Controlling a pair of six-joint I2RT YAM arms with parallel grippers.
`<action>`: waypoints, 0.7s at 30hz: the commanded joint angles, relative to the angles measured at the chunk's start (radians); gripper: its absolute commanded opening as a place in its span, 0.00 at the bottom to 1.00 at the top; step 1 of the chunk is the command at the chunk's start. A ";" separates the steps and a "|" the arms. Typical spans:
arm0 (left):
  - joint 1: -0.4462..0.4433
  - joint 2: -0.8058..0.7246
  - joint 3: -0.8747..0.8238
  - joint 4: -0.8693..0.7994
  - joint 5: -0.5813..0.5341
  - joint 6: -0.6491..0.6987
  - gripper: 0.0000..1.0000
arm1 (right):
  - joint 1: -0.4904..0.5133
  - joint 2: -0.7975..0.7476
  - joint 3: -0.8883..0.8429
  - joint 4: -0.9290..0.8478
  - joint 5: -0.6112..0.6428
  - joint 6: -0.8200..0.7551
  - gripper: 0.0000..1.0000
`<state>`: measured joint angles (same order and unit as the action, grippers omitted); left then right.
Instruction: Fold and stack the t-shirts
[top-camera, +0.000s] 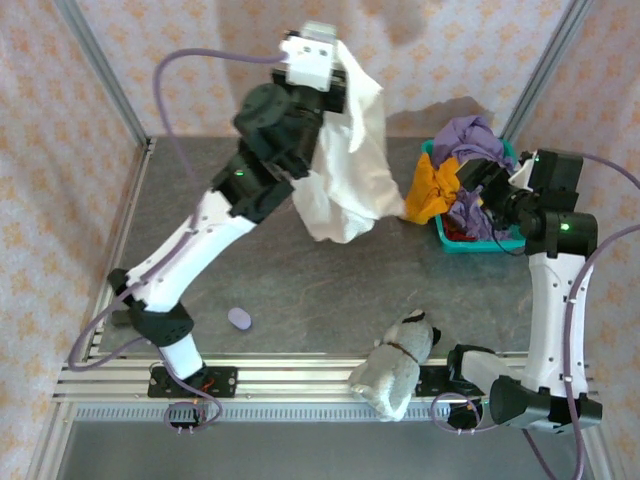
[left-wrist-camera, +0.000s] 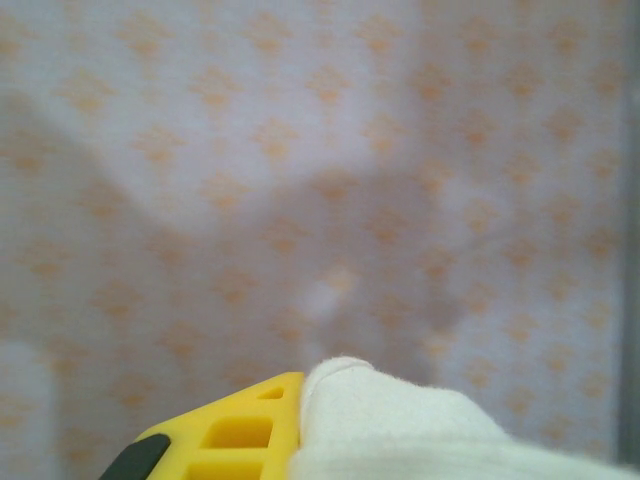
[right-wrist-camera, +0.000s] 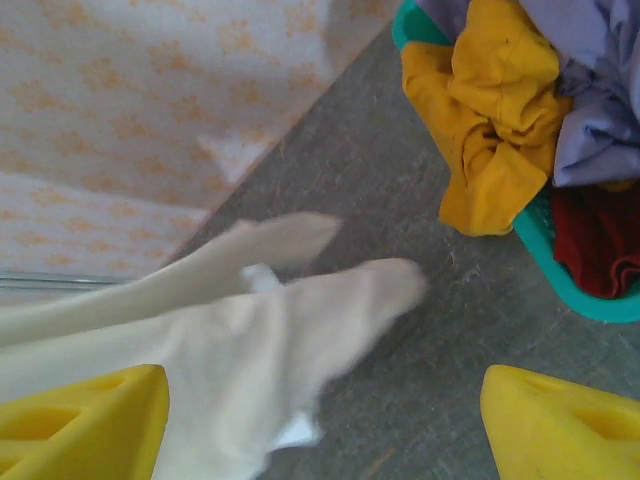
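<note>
Cream-white t-shirt (top-camera: 350, 170) hangs pinched in left hand (left-wrist-camera: 300, 430); right hand (right-wrist-camera: 322, 400) spread wide, empty.

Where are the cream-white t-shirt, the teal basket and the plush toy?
cream-white t-shirt (top-camera: 350, 185): top external view, middle of the hanging cloth.
teal basket (top-camera: 476, 246): top external view, on its near rim.
plush toy (top-camera: 392, 372): top external view, on its body.
</note>
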<state>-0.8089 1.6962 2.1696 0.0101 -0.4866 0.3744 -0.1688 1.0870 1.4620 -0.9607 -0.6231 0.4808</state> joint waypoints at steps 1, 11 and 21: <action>0.058 -0.103 -0.073 -0.113 -0.100 0.018 0.12 | 0.006 -0.002 -0.054 0.036 -0.064 -0.019 0.81; 0.172 -0.390 -0.604 -0.369 0.109 -0.363 0.12 | 0.204 0.168 -0.138 0.051 -0.077 -0.035 0.81; -0.004 -0.095 -0.573 -0.391 0.349 -0.620 0.06 | 0.163 0.198 -0.138 0.042 0.029 -0.005 0.84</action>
<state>-0.7490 1.5478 1.5097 -0.3618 -0.2161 -0.1696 0.0319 1.2995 1.3083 -0.9188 -0.6285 0.4706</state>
